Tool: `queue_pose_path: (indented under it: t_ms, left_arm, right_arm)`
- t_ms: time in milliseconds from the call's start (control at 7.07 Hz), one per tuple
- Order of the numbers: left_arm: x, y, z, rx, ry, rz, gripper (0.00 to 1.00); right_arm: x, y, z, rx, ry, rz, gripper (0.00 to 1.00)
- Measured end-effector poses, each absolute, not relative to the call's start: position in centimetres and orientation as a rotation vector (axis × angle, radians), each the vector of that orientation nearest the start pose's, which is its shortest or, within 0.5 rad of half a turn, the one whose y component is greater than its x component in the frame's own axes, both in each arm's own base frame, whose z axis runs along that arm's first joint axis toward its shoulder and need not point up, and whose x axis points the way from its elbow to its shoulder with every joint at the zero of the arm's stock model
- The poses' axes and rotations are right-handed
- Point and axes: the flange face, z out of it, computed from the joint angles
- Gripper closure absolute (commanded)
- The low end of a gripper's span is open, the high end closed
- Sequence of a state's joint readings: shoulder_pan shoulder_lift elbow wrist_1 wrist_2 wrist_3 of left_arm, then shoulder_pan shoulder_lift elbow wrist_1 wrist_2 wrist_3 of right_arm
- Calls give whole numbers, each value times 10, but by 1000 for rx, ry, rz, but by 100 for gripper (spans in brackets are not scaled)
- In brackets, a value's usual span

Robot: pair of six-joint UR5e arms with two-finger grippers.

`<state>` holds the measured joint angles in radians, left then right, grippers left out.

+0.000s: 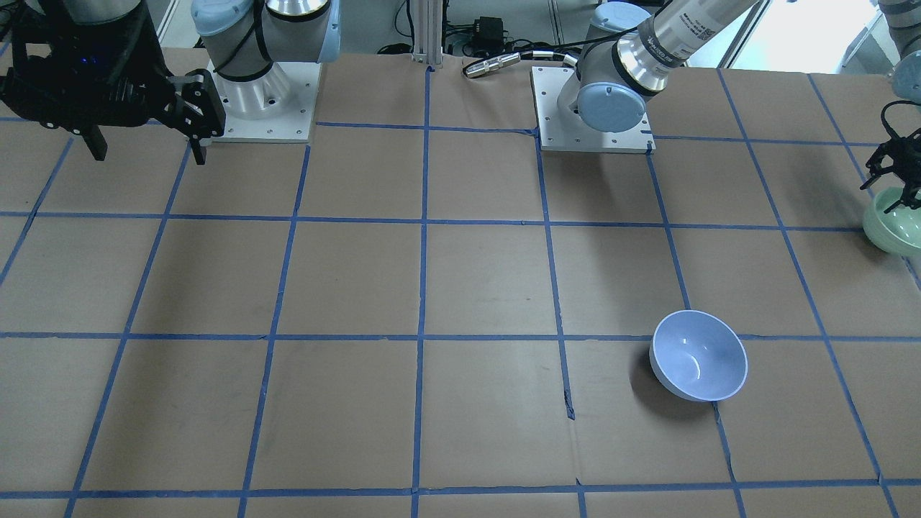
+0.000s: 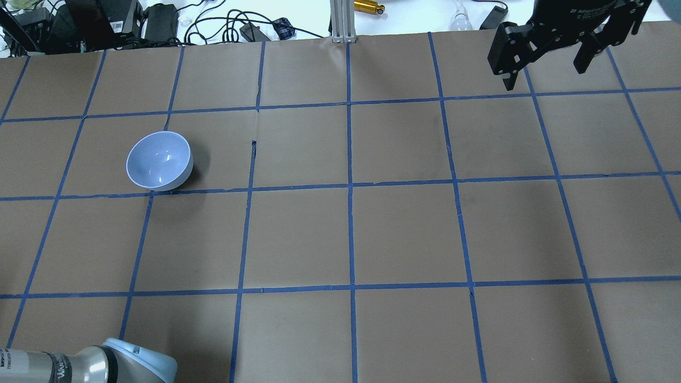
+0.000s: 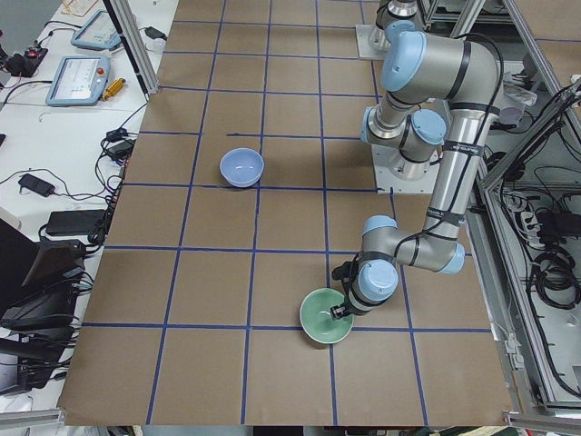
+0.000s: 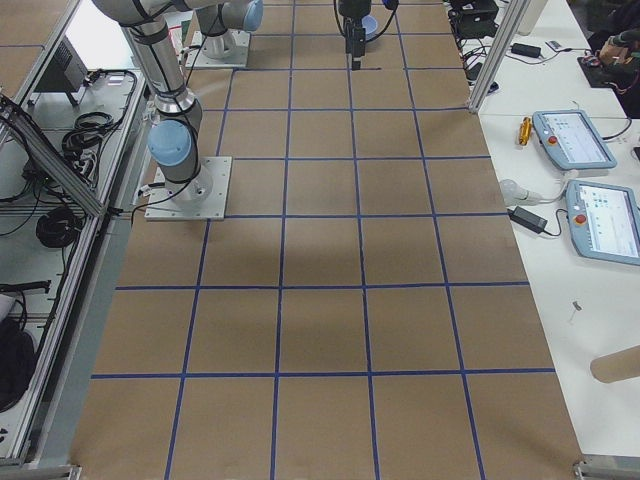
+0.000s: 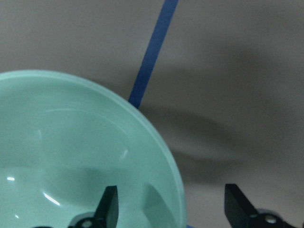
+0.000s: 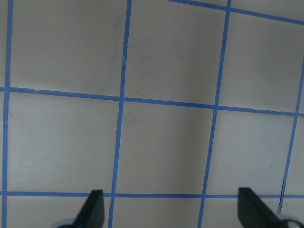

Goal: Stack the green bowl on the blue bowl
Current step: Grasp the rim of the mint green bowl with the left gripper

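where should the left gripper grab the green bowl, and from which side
By the rim, from straight above. The green bowl sits upright, mouth up, with smooth round walls and no handle, so its thin rim is likely the only edge to pinch: one finger inside, one outside. The open left gripper straddles the rim that way.

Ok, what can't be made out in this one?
- Green bowl: cut off by the front-facing view's right edge; outside the overhead view altogether.
- Left pincer: the wrist view's bottom edge crops it, so contact with the rim is unclear; in the left view the wrist hides it.
- Blue bowl: in the right view it is far, tiny and mostly behind the right pincer.
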<state>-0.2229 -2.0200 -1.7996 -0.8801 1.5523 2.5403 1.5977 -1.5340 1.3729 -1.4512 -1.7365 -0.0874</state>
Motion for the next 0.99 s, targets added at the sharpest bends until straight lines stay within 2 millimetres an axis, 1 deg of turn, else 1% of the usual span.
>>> queue_pose_path:
  t_ms: [283, 566, 991]
  left_arm:
    - [546, -263, 202, 1758, 2582, -4, 100]
    - [543, -269, 209, 1772, 2570, 33, 100]
    - [540, -273, 212, 1782, 2562, 49, 100]
  right_arm:
    - [130, -503, 556, -183, 3303, -60, 0]
    - [130, -503, 556, -183, 3303, -60, 0]
    - [130, -503, 556, -183, 3303, -60, 0]
